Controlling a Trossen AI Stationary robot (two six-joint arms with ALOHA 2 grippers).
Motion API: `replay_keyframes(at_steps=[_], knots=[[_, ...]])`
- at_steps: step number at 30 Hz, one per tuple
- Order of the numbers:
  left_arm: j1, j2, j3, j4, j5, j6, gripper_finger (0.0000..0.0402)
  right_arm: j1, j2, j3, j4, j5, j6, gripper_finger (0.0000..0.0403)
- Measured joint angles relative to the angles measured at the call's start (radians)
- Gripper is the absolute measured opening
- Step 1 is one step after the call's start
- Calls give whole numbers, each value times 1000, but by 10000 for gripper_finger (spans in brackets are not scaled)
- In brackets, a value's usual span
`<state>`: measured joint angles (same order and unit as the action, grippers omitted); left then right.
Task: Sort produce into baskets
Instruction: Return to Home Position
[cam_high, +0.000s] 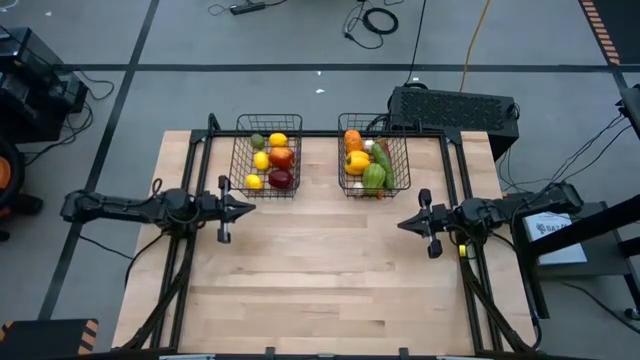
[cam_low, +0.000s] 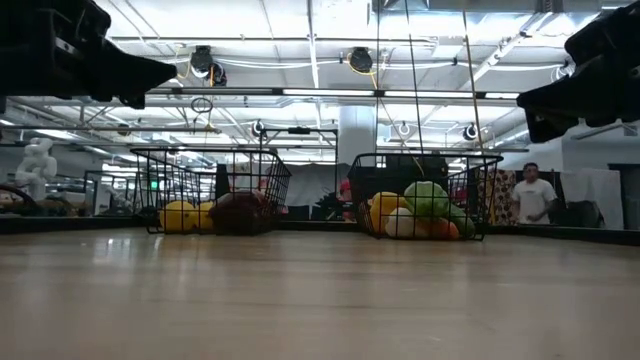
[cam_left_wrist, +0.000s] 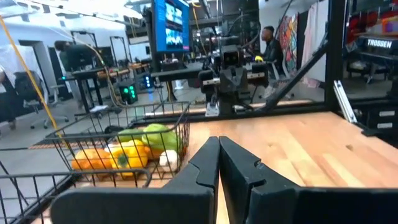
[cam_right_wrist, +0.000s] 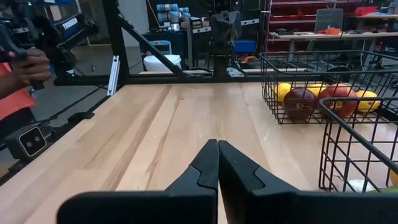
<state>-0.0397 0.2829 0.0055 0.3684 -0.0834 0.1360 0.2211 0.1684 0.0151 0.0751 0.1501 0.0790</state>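
The pale plank counter carries two wire baskets, side by side with a gap between them, close to its far edge. The left basket stands just past the tip of the left claw, on the far side. The right basket stands past the right claw, also on the far side, a little farther off.

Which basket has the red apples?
The left basket: apples among lemons. The right basket holds orange, yellow and green pieces, no apples.
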Motion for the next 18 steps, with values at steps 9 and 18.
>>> replay_keyframes(at_steps=[9,18], knots=[[1,-136,0,-132,0,0,14,0,-39,0,-34,1,-1,0],[1,-283,0,-271,-43,-1,14,0,-79,0,-34,4,-33,0]])
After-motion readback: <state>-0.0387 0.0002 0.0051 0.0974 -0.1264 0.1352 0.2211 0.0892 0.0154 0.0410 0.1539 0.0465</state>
